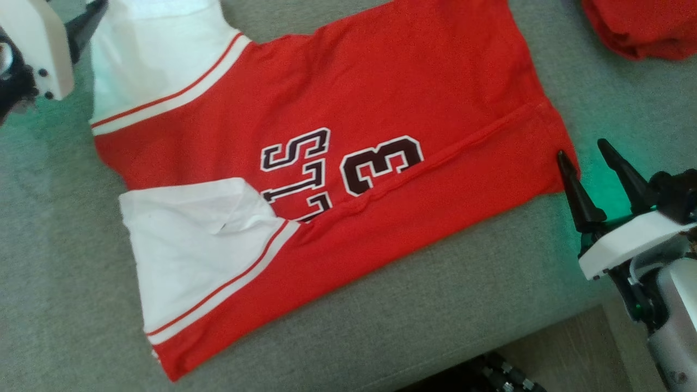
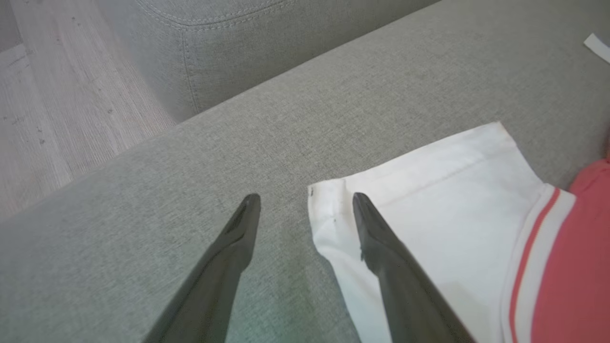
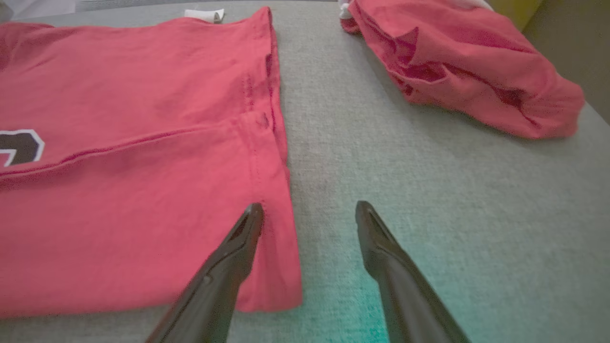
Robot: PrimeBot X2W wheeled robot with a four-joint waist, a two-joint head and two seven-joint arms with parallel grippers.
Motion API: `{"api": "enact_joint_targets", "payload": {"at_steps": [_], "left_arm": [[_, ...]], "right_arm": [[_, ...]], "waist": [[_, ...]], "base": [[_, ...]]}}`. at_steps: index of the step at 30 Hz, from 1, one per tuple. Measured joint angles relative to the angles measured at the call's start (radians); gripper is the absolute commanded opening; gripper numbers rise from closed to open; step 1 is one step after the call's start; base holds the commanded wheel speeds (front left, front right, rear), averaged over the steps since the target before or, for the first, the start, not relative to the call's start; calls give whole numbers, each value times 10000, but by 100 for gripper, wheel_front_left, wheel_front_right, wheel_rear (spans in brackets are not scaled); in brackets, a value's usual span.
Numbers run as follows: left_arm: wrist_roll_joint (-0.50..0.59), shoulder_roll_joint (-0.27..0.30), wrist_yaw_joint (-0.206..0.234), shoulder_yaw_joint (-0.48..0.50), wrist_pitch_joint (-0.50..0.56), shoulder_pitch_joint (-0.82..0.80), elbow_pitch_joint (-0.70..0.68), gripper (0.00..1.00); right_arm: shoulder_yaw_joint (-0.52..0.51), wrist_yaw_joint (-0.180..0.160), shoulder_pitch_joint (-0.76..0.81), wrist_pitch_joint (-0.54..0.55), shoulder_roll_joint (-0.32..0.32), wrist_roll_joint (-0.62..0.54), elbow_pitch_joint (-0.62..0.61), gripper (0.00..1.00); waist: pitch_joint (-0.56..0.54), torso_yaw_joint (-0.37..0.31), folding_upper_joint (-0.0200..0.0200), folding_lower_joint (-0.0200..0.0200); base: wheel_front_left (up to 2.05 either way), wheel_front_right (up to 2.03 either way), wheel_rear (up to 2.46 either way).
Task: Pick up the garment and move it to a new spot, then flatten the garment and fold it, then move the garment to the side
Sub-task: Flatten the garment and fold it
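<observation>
The garment (image 1: 381, 98) is a red jersey with white sleeves and a dark number print, lying flat on the grey sofa cushion (image 1: 435, 305). Its near long edge is folded up over the print. At the garment's right hem corner my right gripper (image 1: 581, 149) stands open; in the right wrist view (image 3: 309, 206) one finger lies over the red hem (image 3: 267, 247) and the other over bare cushion. My left gripper (image 1: 92, 16) is at the top left by the far white sleeve. It is open (image 2: 306, 197), with one finger over the sleeve's corner (image 2: 452, 200).
A second, crumpled red garment (image 1: 642, 27) (image 3: 467, 71) lies at the cushion's far right. The cushion's front edge (image 1: 490, 348) drops to wooden floor (image 1: 572, 354). Past the left gripper are another grey cushion (image 2: 238, 47) and floor (image 2: 57, 95).
</observation>
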Motion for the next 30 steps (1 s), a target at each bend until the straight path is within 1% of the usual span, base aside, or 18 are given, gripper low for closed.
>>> {"api": "enact_joint_targets", "payload": {"at_steps": [5,10,15,18,22,27,28,29,30], "left_arm": [[-109,150,-2,-397,8,-37,125,100],[2,504,-2,-805,-61,-138,226,100],[238,614,-2,-959,-368,-484,500,100],[257,662,-2,-1162,-380,-544,585,100],[44,692,-2,-1360,-238,-542,640,100],[-111,876,-2,-1613,8,-543,621,100],[-130,897,-2,-1641,6,-543,610,90],[-184,913,-2,-1685,2,-543,575,86],[-198,918,-2,-1745,-6,-543,527,87]], "right_arm": [[-65,0,-1,-86,117,-82,169,100],[-69,0,-1,-138,240,-165,188,100],[-56,0,-1,-138,309,-176,194,100],[-73,0,1,-171,347,-186,209,100],[-140,0,10,-171,374,-272,222,100],[-309,0,19,-169,385,-322,190,100],[-328,0,20,-167,385,-343,182,100],[-341,0,21,-167,389,-347,176,100],[-353,0,21,-167,395,-347,163,100]], "waist": [[93,-231,0,-1],[130,-403,0,-1],[193,-572,0,-1],[212,-645,0,-1],[198,-674,0,-2],[121,-655,0,-2],[112,-647,1,-2],[110,-637,0,-2],[117,-628,0,-2]], "base": [[0,0,0],[0,0,0],[0,0,0],[0,0,0],[0,0,0],[0,0,0],[0,0,0],[0,0,0],[0,0,0]]}}
